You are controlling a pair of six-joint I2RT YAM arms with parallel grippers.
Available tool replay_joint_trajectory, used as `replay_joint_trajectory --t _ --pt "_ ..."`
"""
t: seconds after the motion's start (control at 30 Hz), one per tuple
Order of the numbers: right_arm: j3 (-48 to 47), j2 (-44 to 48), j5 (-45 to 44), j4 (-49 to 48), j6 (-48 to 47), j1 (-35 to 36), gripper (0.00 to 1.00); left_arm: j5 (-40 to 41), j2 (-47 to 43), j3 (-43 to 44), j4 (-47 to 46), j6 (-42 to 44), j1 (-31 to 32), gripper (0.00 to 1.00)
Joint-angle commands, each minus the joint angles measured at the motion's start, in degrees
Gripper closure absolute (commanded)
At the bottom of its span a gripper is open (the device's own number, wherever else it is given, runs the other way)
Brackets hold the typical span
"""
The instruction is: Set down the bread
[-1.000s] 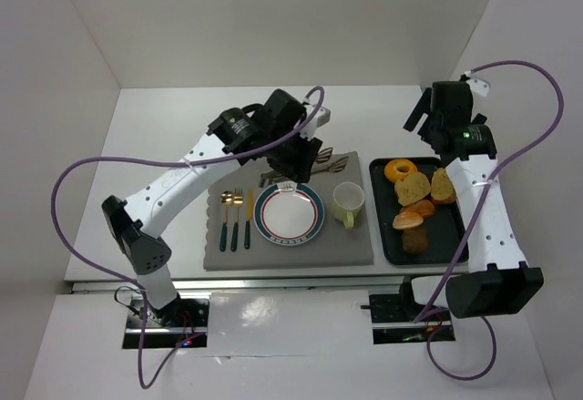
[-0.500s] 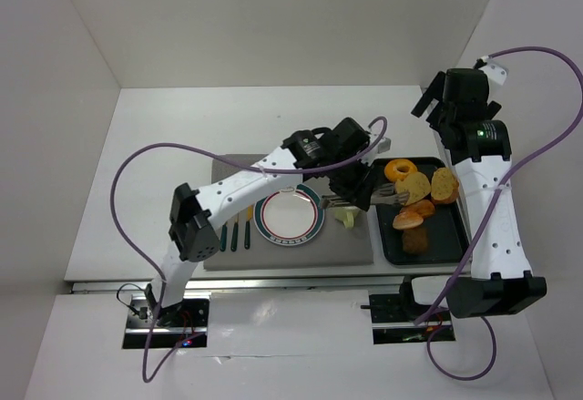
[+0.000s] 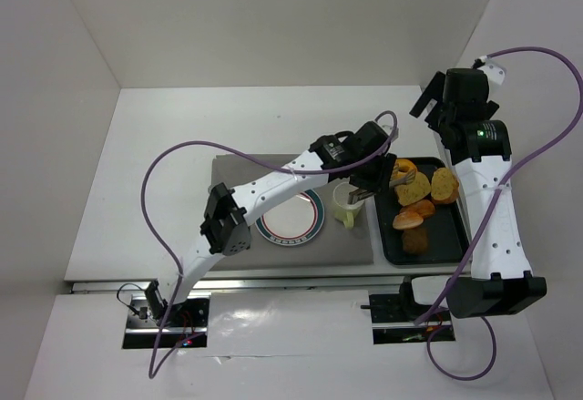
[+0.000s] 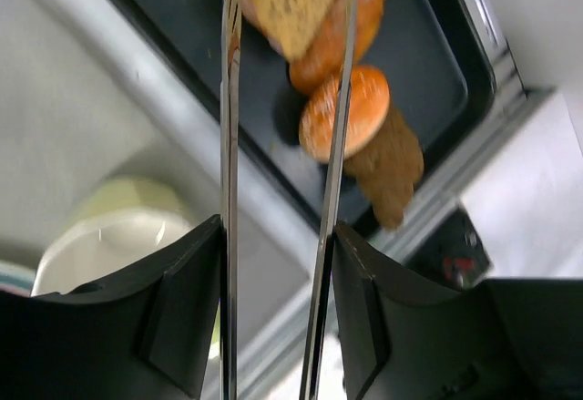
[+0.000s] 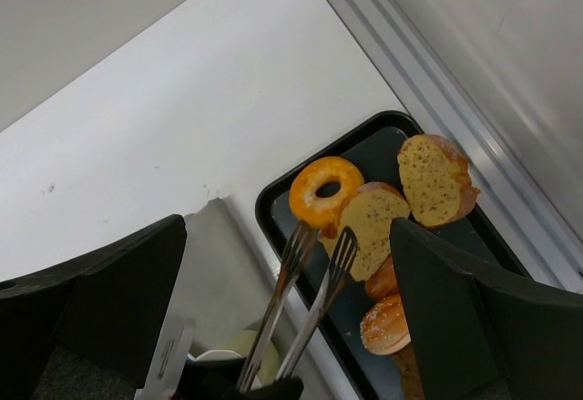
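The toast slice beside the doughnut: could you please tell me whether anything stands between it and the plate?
Yes. The pale cup stands on the mat between the tray and the plate, on the straight line from the toast slice; carrying it over or around seems needed.

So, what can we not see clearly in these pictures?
- Left wrist: tips of tongs and top of toast, cut off by top edge; contact unclear.
- Right wrist: cup, largely hidden behind tongs.
- Top: plate, partly under left arm; tips of tongs too small.
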State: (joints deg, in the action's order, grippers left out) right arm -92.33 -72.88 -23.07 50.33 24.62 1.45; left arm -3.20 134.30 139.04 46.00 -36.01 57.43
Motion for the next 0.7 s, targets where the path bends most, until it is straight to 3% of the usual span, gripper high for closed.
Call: replay_joint_trajectory --t 0.0,0.43,0.53,0.67 --pt "-2.14 1.34 0.48 1.52 0.51 -0.31 0.0 3.37 3.76 5.53 -2.58 -1.61 0.23 0.4" --pt "-1.09 1.87 1.62 1.53 0.51 -0.31 0.0 2.06 7.28 3.87 -2.58 -2.66 0.23 0.4" --pt "-1.09 1.87 1.62 1.53 0.51 -0.31 0.0 0.74 7.91 5.09 -3.11 -2.66 0.23 0.44" --pt "-1.09 1.87 1.62 1.53 0.51 -0.31 0.0 -0.31 6.42 3.26 -4.42 -2.66 0.23 0.58"
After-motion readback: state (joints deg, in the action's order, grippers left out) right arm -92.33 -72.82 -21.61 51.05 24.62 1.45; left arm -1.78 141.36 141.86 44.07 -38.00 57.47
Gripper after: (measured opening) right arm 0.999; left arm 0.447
